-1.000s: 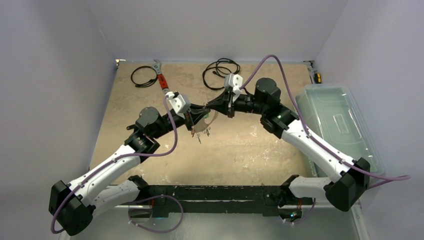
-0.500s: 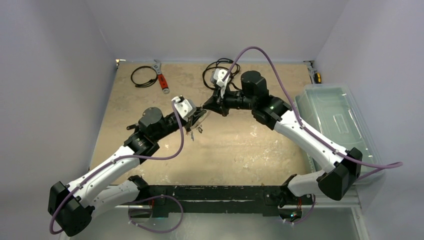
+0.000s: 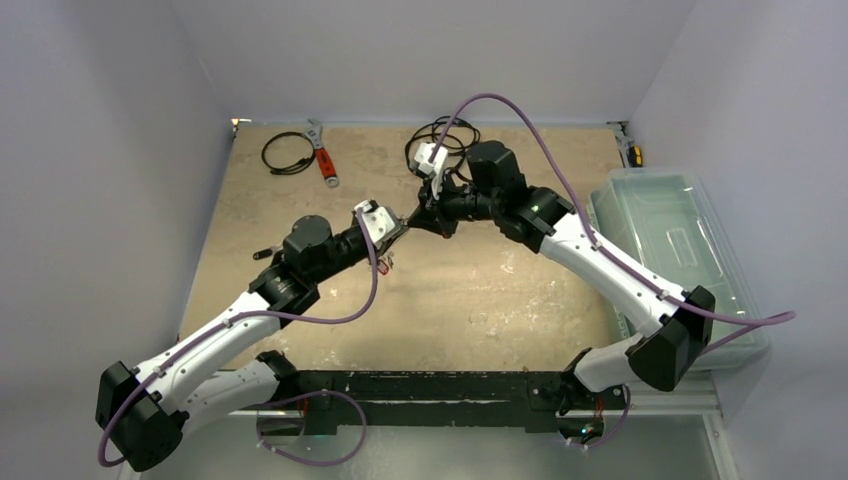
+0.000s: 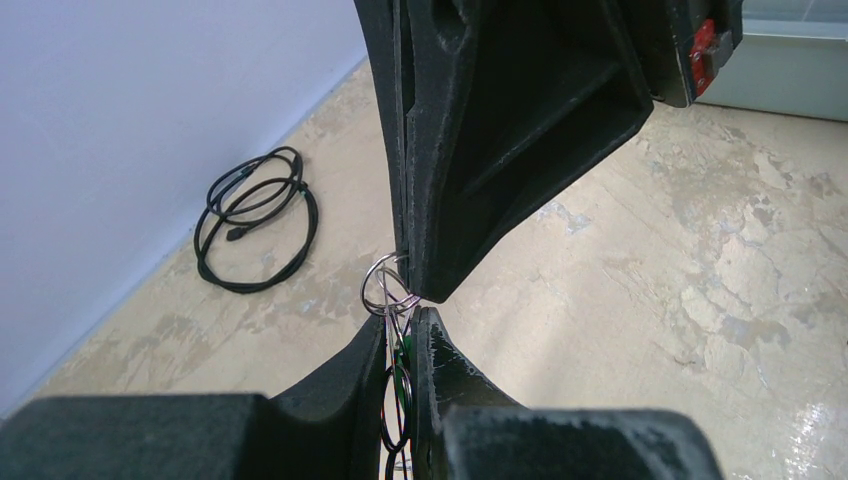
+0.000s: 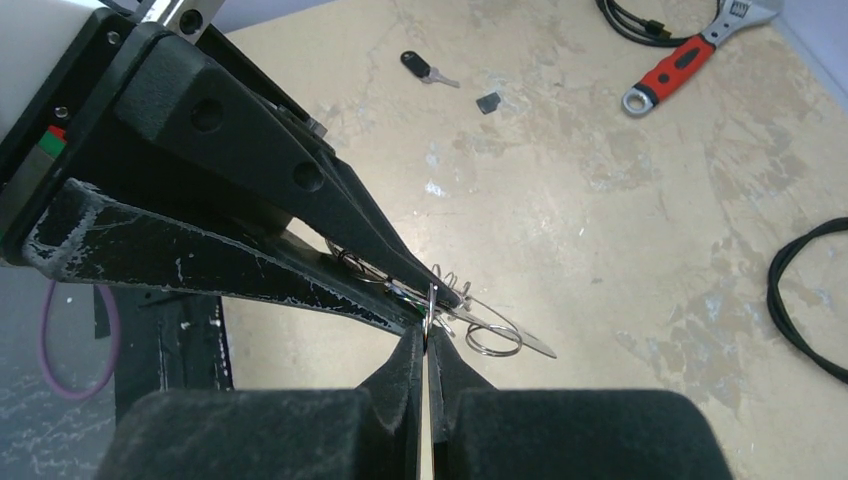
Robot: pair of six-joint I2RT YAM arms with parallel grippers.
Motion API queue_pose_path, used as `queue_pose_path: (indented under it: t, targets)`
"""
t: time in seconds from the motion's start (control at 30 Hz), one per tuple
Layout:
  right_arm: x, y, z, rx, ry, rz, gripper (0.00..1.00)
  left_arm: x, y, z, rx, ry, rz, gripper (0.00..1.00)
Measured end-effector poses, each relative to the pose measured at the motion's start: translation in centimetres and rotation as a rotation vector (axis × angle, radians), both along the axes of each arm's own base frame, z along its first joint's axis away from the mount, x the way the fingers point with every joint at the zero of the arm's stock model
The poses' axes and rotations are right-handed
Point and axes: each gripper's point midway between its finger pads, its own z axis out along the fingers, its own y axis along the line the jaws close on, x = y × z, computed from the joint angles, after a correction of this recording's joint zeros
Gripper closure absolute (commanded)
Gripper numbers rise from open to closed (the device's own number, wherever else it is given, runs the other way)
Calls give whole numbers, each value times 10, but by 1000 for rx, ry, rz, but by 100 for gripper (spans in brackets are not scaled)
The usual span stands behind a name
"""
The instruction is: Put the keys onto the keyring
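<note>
The left gripper [image 4: 400, 335] is clamped on the keyring [image 5: 520, 338], with keys [image 4: 401, 372] bunched between its fingers. The right gripper [image 5: 428, 345] is pinched shut on a thin wire ring [image 5: 432, 300]. Both arms are stretched forward and angled inward, tips met above the worktop [image 3: 480, 290]. A dark-tagged key [image 5: 420, 66] is seen lying there.

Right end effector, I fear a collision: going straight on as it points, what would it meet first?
Immediately the wire rings of the keys, pinched in the left end effector, then its fingertips. The right end effector sits tip to tip with it; depth unclear.
</note>
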Motion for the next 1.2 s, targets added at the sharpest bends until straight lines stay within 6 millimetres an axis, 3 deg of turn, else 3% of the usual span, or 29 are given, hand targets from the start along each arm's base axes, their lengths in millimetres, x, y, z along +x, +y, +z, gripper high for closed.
queue_pose_path:
  t: [0.57, 0.7, 0.8, 0.93, 1.1, 1.2]
  targets:
    - [3, 0, -4, -127, 122, -9, 100, 2, 1, -4, 100, -92, 27, 100]
    - [2, 2, -6, -134, 141, -14, 62, 2, 2, -7, 117, -107, 30, 100]
    - [2, 5, -2, -82, 133, -32, 50, 4, 2, -1, 97, -120, 40, 100]
    - [-9, -4, 14, 67, 64, -69, 46, 4, -1, 11, 15, -101, 49, 100]
    - [-24, -21, 61, 291, -122, -87, 45, 1, -9, 31, -141, -52, 18, 100]
    - [-35, -30, 78, 373, -224, -67, 46, 1, -11, 43, -235, -15, -9, 100]
